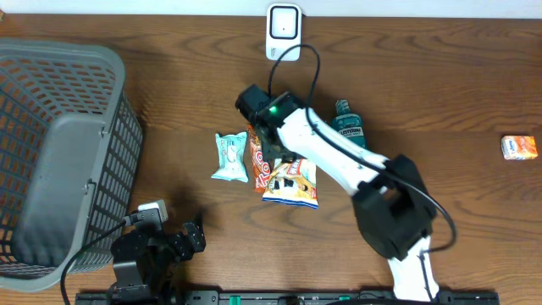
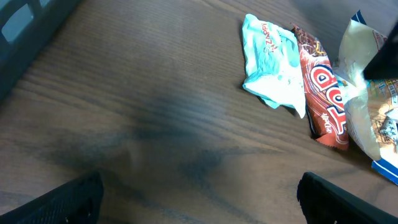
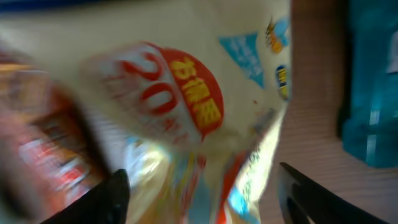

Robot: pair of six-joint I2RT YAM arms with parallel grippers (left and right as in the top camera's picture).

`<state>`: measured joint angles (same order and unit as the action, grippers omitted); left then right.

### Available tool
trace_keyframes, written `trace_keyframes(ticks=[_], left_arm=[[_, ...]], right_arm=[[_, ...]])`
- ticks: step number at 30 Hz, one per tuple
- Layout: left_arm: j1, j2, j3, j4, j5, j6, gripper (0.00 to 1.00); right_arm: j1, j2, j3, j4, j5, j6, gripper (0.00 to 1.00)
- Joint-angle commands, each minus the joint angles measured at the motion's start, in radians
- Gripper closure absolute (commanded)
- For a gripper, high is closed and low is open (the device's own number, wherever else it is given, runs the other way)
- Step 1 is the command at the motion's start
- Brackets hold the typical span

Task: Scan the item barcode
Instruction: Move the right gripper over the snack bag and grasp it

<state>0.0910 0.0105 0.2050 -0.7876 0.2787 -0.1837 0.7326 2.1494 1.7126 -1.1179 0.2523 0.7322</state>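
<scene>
A white snack bag [image 1: 292, 184] with red and blue print lies mid-table, and my right gripper [image 1: 273, 157] hangs over its upper end. In the right wrist view the bag [image 3: 186, 106] fills the frame, blurred. It runs between my right gripper's [image 3: 202, 199] spread fingers, with bare wood between the bag and the right finger. No barcode shows. The white scanner [image 1: 283, 32] stands at the table's far edge. My left gripper [image 1: 196, 235] rests open near the front left edge, and in the left wrist view this gripper [image 2: 199, 202] has only bare wood between its fingers.
A red-brown snack bag [image 1: 261, 161] and a teal packet [image 1: 229, 158] lie left of the white bag. A teal mouthwash bottle [image 1: 348, 124] lies right of my right arm. A grey basket [image 1: 59, 161] fills the left side. An orange box [image 1: 519, 147] sits far right.
</scene>
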Motion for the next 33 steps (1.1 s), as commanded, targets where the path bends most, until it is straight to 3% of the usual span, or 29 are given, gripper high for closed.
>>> trace_keyframes(ticks=[1, 3, 6, 10, 12, 13, 17, 23, 30, 33], left_arm=[[0.004, -0.002, -0.003, -0.072, 0.0, -0.002, 0.02], [0.004, -0.002, -0.003, -0.072, 0.0, -0.002, 0.02], [0.004, -0.002, -0.003, -0.072, 0.0, -0.002, 0.02], [0.004, -0.002, -0.003, -0.072, 0.0, -0.002, 0.02], [0.004, -0.002, -0.003, -0.072, 0.0, -0.002, 0.02], [0.004, -0.002, -0.003, -0.072, 0.0, -0.002, 0.02], [0.004, -0.002, -0.003, -0.072, 0.0, -0.002, 0.02], [0.004, -0.002, -0.003, -0.072, 0.0, -0.002, 0.02], [0.004, -0.002, -0.003, -0.072, 0.0, -0.002, 0.02], [0.004, -0.002, -0.003, -0.072, 0.0, -0.002, 0.02]], right_arm=[[0.001, 0.095, -0.016, -0.027, 0.033, 0.039, 0.43], [0.001, 0.122, -0.016, -0.053, 0.033, 0.038, 0.6], [-0.002, 0.129, -0.015, -0.085, 0.034, 0.037, 0.99], [-0.035, 0.071, 0.077, -0.171, 0.014, 0.011, 0.99], [-0.091, -0.002, 0.174, -0.187, -0.233, -0.279, 0.99], [-0.134, -0.047, 0.205, -0.188, -0.446, -0.473, 0.99], [-0.251, -0.12, 0.21, -0.262, -0.864, -0.809, 0.99], [-0.388, -0.121, 0.168, -0.534, -1.361, -1.318, 0.99], [-0.422, -0.121, 0.105, -0.584, -1.489, -1.512, 0.99], [-0.411, -0.121, 0.102, -0.584, -1.434, -1.736, 0.99]])
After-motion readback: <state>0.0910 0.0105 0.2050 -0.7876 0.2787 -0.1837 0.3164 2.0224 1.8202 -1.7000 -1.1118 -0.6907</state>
